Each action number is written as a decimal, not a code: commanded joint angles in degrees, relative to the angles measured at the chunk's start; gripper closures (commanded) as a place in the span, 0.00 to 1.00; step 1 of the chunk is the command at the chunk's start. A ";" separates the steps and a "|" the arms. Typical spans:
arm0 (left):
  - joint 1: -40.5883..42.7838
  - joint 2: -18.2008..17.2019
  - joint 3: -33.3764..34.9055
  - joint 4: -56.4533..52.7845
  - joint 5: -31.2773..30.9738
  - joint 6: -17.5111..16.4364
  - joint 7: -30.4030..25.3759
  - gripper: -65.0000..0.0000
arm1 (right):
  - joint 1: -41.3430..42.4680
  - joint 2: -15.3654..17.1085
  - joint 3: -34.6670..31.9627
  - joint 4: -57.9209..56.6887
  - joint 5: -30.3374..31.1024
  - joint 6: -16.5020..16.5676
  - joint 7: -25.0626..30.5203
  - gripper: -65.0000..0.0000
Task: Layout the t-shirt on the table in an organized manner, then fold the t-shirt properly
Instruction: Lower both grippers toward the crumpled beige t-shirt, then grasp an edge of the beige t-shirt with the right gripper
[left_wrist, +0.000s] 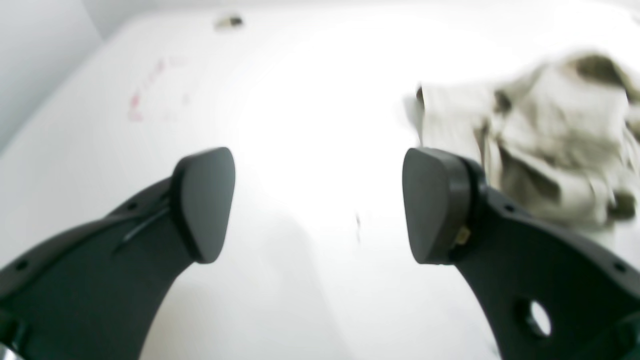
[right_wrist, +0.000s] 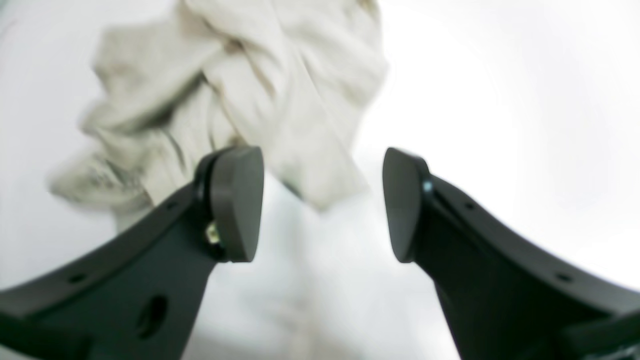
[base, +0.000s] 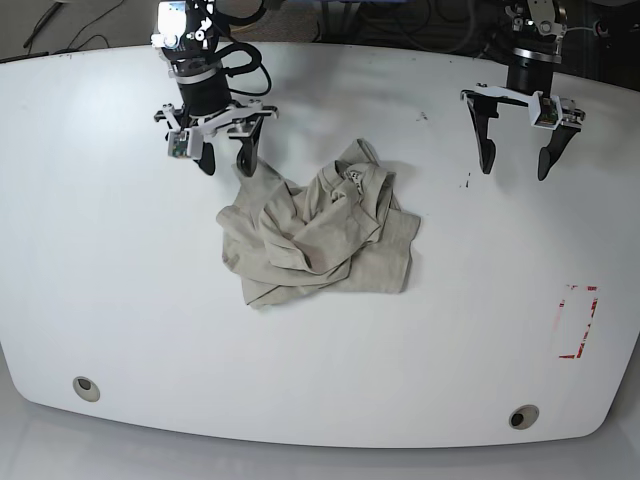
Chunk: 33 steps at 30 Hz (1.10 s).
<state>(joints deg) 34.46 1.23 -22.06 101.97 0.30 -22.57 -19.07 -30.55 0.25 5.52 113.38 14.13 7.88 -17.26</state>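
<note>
The t-shirt (base: 320, 230) lies crumpled in a beige heap at the middle of the white table (base: 100, 250), its collar label facing up. My right gripper (base: 227, 168) hovers just past the heap's upper-left edge. In the right wrist view it (right_wrist: 320, 205) is open with nothing between its pads, and the t-shirt (right_wrist: 240, 90) fills the space beyond them. My left gripper (base: 515, 170) hangs open over bare table to the right of the shirt. In the left wrist view its (left_wrist: 320, 205) jaws stand wide apart, with the t-shirt (left_wrist: 550, 145) off to the right.
A red tape rectangle (base: 577, 321) marks the table near its right edge. Two round grommet holes (base: 86, 388) (base: 521, 416) sit near the front edge. Small dark specks (base: 467, 182) dot the surface below the left gripper. Cables lie behind the table's far edge.
</note>
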 joint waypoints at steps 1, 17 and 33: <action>-0.04 -0.14 0.75 0.93 -0.69 0.02 -1.46 0.26 | 1.58 1.81 0.15 0.86 3.76 0.08 0.77 0.45; -1.80 -0.05 1.36 0.93 -0.51 0.11 -1.46 0.26 | 14.94 8.41 4.55 -5.91 12.11 0.25 -7.23 0.45; -1.80 -0.05 1.36 0.84 -0.34 0.11 -1.37 0.26 | 20.30 10.96 4.28 -18.48 23.28 4.12 -7.23 0.45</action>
<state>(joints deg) 32.51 1.39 -20.60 101.93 0.38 -22.55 -18.92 -11.07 11.03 9.76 94.19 35.77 10.74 -25.76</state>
